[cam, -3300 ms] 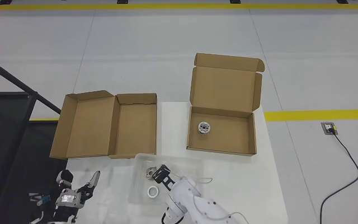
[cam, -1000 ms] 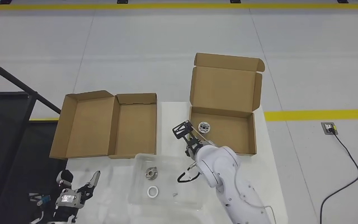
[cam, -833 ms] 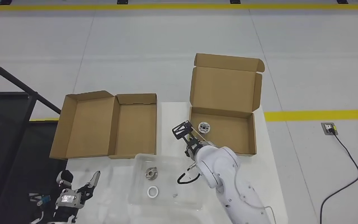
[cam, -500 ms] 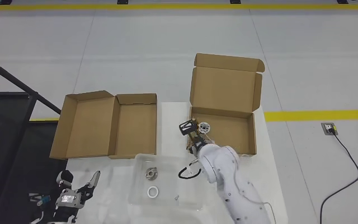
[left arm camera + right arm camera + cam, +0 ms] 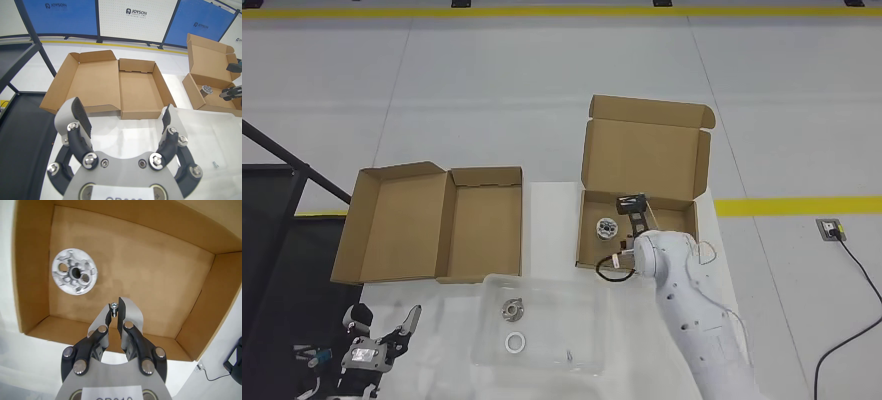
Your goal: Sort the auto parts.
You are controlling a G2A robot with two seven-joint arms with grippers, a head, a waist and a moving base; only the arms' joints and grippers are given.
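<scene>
Right wrist view: right gripper (image 5: 114, 309) pinches bolt (image 5: 114, 307) over box (image 5: 151, 275), hub disc (image 5: 74, 273) nearby; left gripper (image 5: 122, 106) spread.

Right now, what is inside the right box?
A round metal hub lies on the box floor. The right hand hangs above the floor, shut on a small bolt. In the top view the arm hides part of the floor.

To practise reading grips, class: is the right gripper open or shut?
Shut on a small bolt: the right gripper's fingers pinch its shank from both sides, above the open cardboard box's floor.
</scene>
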